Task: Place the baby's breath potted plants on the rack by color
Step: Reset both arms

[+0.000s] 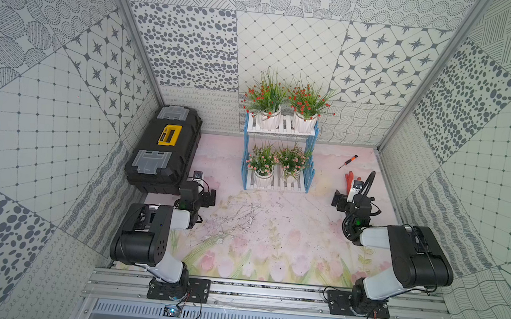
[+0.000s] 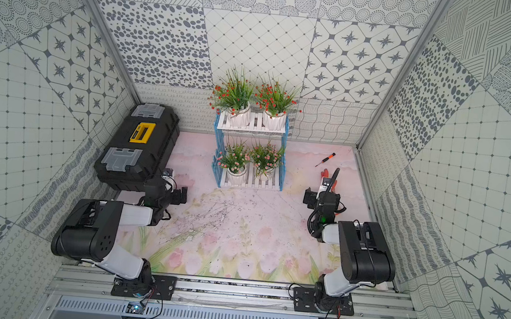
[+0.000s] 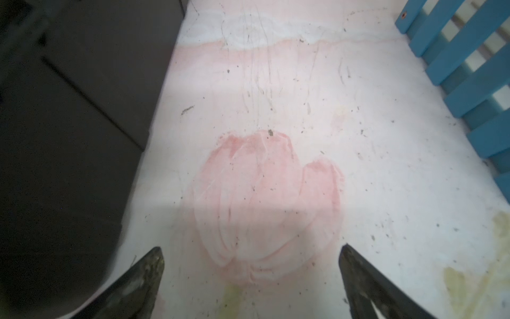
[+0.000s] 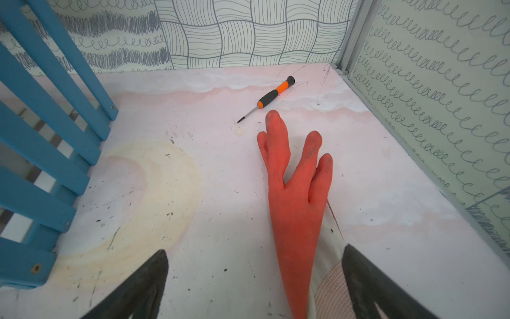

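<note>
Across the desk [image 1: 273, 231], no potted plant is seen standing loose, so the sorting is judged to be finished, or all but finished. Along the left edge, toward the far left corner, a black and yellow toolbox [image 1: 163, 149] is seen; it has no part in the task.

At the middle of the far edge the rack [image 1: 281, 130] is set, and all four baby's breath potted plants are carried by it. On the upper tier a red-flowered plant [image 1: 265, 99] and the other red-flowered plant [image 1: 308, 103] are stood side by side in white ribbed pots. On the lower tier a pink-flowered plant [image 1: 262, 161] and the other pink-flowered plant [image 1: 292, 162] are paired likewise. One colour is thus given to each shelf. The second pink pot is largely hidden by leaves, so whether it sits squarely cannot be told; a check of that seating is the only thing judged possibly left.

Near the right edge an orange rubber glove [image 4: 295, 198] is laid flat. Its cuff lies between the right fingers [image 4: 149, 279], which are spread wide and grasp nothing. The left fingers [image 3: 146, 276] are likewise released, over bare desk between toolbox and rack. Toward the far right corner, just beyond the glove's fingertips, a small orange and black screwdriver [image 4: 271, 95] is seen.
</note>
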### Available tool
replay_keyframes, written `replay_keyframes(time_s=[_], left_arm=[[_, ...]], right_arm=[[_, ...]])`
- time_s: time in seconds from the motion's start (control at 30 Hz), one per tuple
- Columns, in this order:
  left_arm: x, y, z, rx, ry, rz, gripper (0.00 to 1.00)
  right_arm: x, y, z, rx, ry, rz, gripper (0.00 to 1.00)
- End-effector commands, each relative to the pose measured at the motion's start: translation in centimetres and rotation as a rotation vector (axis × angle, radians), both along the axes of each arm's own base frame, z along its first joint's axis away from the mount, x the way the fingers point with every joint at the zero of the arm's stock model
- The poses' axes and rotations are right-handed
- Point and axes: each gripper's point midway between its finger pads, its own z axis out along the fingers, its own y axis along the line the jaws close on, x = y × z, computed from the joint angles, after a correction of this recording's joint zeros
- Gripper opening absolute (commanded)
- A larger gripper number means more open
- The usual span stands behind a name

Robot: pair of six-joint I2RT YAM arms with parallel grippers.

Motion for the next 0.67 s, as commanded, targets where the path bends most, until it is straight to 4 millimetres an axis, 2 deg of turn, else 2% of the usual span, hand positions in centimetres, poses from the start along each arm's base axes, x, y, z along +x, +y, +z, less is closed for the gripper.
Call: replay_keyframes(time_s=[0.0,0.63], left_arm=[[1.77,-0.17,2.99,-0.014,-0.14,-0.011,0.98],[1.76,-0.13,2.95,-0.013,-0.141,-0.01,0.99]], right_arm=[[0.56,0.28,1.77,0.018,-0.08,0.009,0.98],[0.6,0.47,1.77,0.012,-0.078,0.017,0.98]])
